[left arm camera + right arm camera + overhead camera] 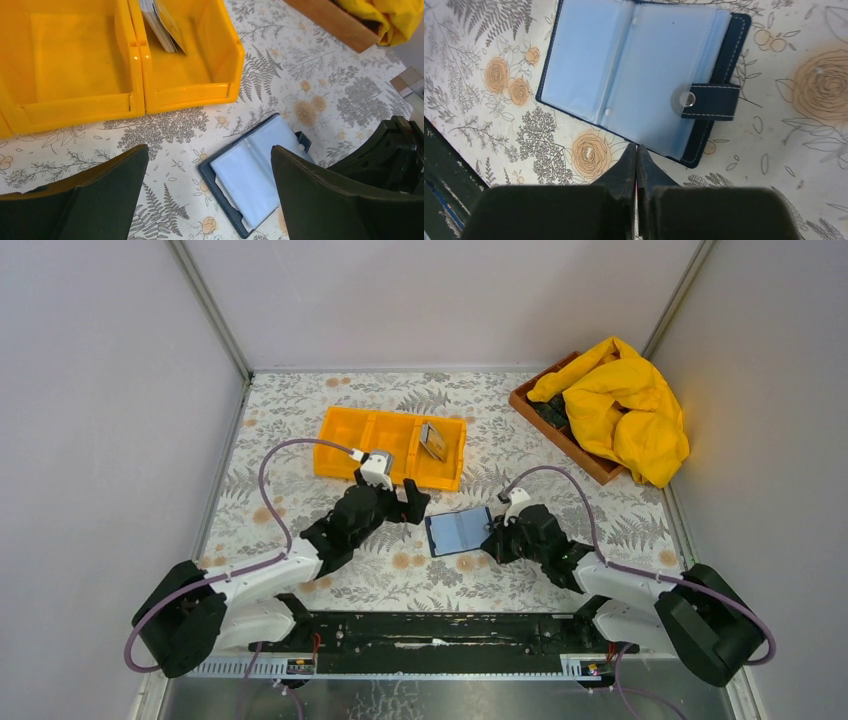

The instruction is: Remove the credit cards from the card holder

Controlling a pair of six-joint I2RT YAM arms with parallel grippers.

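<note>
The dark blue card holder lies open on the floral table, its clear sleeves up and looking empty. It also shows in the left wrist view and the right wrist view, its snap strap folded over one edge. The credit cards lean in the right compartment of the orange tray, and they also show in the left wrist view. My left gripper is open wide and empty, just left of the holder. My right gripper is shut, its tips at the holder's edge.
The tray's other two compartments look empty. A wooden box with a yellow cloth stands at the back right. White walls close in the table on three sides.
</note>
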